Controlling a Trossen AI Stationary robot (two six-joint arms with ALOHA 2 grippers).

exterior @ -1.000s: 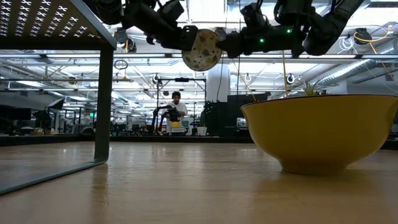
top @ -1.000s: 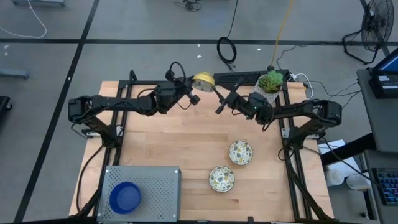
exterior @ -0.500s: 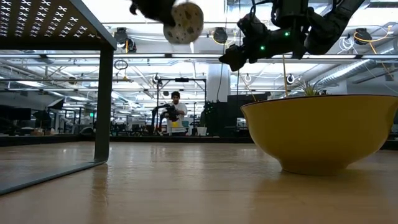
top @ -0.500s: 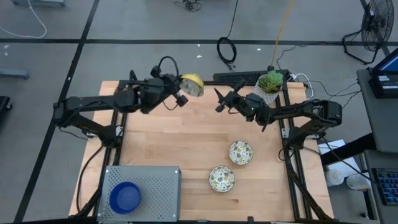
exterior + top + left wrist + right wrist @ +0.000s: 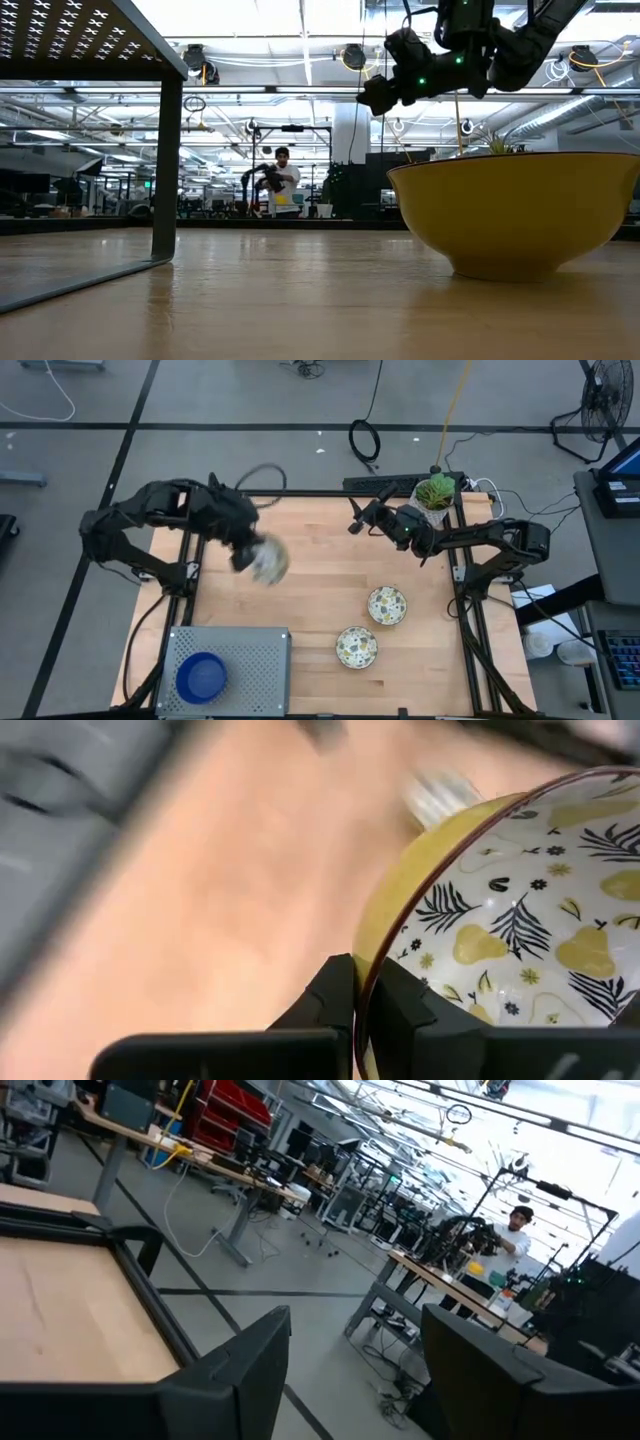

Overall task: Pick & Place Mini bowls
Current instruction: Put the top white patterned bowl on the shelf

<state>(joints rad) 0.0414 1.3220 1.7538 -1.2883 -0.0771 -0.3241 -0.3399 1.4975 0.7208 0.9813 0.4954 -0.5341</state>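
A: What is the left gripper (image 5: 355, 995) carrying?

B: A mini bowl (image 5: 500, 910), yellow outside, white inside with pears and dark leaves printed on it; in the high view it shows as a pale blur (image 5: 267, 563) above the left-centre of the wooden table (image 5: 320, 590), just beside the end of the left arm.

A: And the fingers?

B: Nearly closed, pinching the rim; 1 finger (image 5: 325, 995) on the outer wall, the other (image 5: 405, 1010) inside; only the thin wall sits between them.

A: How would you expect it to handle?

B: I judge it stiff, glazed and fairly light, so slippery at the lip and liable to chip if dropped; a rim pinch leaves it free to swing about the pads, so a steady carry and a low release seem wise; the rim is the only sensible hold on so shallow a shape.

A: The other bowls?

B: 2 patterned ones (image 5: 387, 605) (image 5: 356, 647) rest on the table toward the right; 1 blue bowl (image 5: 201, 676) sits on the grey perforated stand (image 5: 260, 655) at the near left corner; a yellow bowl (image 5: 515, 212) fills the low view close to the camera.

A: The right gripper (image 5: 355, 1365)?

B: Fingers about half open, holding nothing; it hangs over the far edge near the potted plant (image 5: 434, 493).
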